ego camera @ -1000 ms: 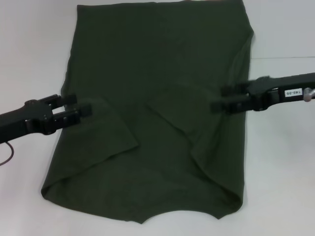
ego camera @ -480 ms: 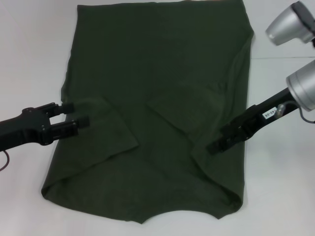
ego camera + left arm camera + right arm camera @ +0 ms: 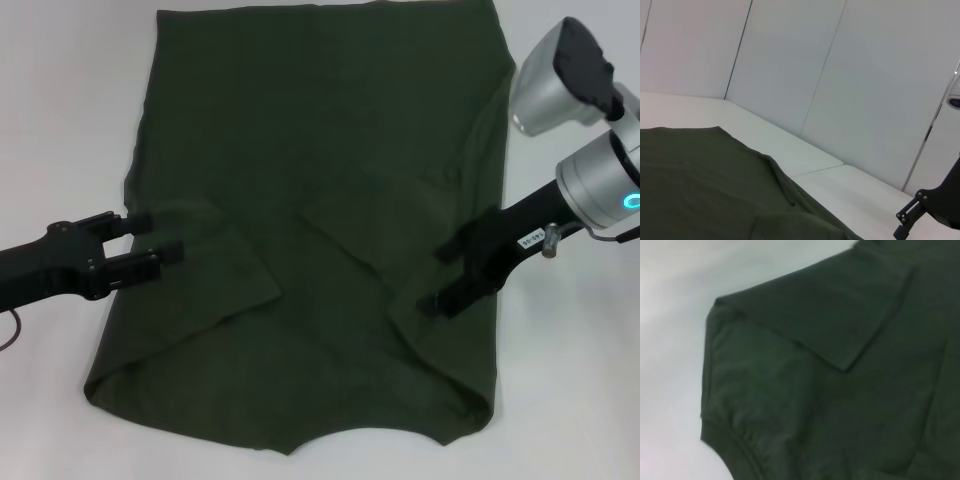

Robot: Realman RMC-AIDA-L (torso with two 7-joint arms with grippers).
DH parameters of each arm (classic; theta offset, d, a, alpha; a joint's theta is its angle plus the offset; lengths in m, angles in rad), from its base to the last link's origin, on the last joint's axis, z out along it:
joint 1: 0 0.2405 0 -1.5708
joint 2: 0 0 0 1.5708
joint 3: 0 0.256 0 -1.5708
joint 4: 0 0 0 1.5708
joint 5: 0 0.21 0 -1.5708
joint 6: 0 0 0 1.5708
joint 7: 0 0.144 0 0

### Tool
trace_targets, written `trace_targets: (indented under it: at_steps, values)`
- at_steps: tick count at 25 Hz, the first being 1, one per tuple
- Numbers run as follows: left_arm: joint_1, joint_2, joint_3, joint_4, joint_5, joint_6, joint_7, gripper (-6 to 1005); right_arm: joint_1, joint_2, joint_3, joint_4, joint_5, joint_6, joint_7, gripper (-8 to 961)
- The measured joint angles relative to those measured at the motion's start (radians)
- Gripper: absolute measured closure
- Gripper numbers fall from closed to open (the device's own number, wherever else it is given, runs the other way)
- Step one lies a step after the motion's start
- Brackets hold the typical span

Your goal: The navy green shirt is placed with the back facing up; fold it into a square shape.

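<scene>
The dark green shirt [image 3: 320,200] lies flat on the white table with its plain back up. Both sleeves are folded inward over the body, and the collar end is toward me. My left gripper [image 3: 158,237] hovers open at the shirt's left edge, beside the folded left sleeve, holding nothing. My right gripper [image 3: 440,277] is open above the right folded sleeve, tilted down toward the cloth with nothing between its fingers. The right wrist view shows the shirt [image 3: 840,370] with the folded sleeve's corner. The left wrist view shows the shirt [image 3: 705,185] lying flat and, farther off, the right gripper [image 3: 912,220].
The white table [image 3: 60,100] shows bare surface on both sides of the shirt. Pale wall panels [image 3: 840,75] stand behind the table's far edge. The right arm's silver joints [image 3: 570,100] rise over the table's right side.
The right arm has swung and lifted its elbow, and its gripper has moved nearer to me and tilted down over the right sleeve. The left gripper has stayed about where it was.
</scene>
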Motion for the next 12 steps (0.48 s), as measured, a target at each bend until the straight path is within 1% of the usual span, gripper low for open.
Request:
trace_targets:
  at_steps: [5, 12]
  values:
    - [-0.002, -0.001, -0.003, -0.002, 0.000, 0.000, 0.002, 236, 0.008, 0.020, -0.033, -0.001, -0.031, 0.037, -0.123, 20]
    - [0.001, -0.003, -0.003, -0.002, -0.008, -0.011, -0.002, 236, 0.014, 0.071, -0.114, -0.001, -0.079, 0.125, -0.232, 21]
